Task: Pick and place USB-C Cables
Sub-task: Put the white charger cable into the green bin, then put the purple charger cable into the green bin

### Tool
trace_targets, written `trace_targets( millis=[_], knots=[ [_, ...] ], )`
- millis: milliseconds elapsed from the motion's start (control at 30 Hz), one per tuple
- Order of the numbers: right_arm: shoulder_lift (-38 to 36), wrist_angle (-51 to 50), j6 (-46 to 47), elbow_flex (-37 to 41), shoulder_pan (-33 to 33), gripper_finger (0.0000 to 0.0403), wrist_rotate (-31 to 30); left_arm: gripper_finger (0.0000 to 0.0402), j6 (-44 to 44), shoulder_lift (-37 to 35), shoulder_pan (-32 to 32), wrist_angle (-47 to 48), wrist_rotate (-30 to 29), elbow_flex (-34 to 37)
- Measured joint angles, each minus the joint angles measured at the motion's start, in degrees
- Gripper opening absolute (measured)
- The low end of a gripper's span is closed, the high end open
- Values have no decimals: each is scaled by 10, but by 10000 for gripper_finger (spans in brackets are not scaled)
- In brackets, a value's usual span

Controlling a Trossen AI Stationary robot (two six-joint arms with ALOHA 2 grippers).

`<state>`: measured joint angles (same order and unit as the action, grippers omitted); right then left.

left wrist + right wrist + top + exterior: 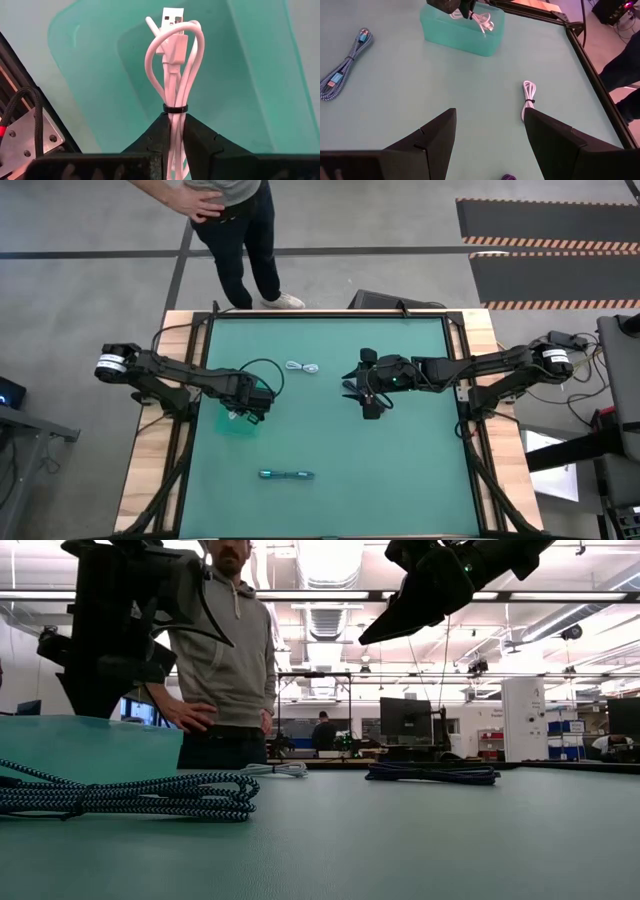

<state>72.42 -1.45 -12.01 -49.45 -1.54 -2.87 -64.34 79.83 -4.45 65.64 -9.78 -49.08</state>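
Green matting covers the table (330, 430) in the high view, where the left gripper (243, 412) hangs over the clear teal tub (232, 423) on the left side, placed there so what it carries can drop inside; a white cable bundle (302, 368) lies near the far middle, a teal-blue cable bundle (286, 475) lies toward the near edge, and the right gripper (371, 402) hovers at centre-right, apparently above a dark bundle it mostly hides. A person (235, 230) stands beyond the far edge. In the low view, the teal-blue braided bundle (130, 795) lies closest, the tub wall (90, 748) rises behind it, and a dark cable bundle (432, 773) rests flat farther off beneath the raised right arm, apart from its fingers. In the left wrist view, the two dark fingers (205, 142) are clenched on a second white cable bundle (172, 65) just below its black tie, holding it upright with the plug end pointing into the tub's interior (250, 75), which suggests a release is the step in hand. In the right wrist view, the right fingers (432, 137) are spread wide and empty, the loose white bundle (527, 100) lies beyond the tip of the right-hand finger, and a dark purple scrap of cable (507, 177) shows at the picture's bottom edge, probably the next pick.
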Motion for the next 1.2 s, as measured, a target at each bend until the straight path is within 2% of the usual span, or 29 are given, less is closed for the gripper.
trace_targets(
  millis=[600,833,1000,1200],
  knots=[
    [0,0,0,0,0,226,1,82,14,0,0,-7,3,-2],
    [0,0,20,0,0,226,2,83,96,-11,0,-3,9,-37],
    [0,0,73,0,0,226,3,83,153,-40,-2,-6,-9,-69],
    [0,-11,144,0,0,226,3,83,260,-93,-14,-79,-47,-69]
  ],
)
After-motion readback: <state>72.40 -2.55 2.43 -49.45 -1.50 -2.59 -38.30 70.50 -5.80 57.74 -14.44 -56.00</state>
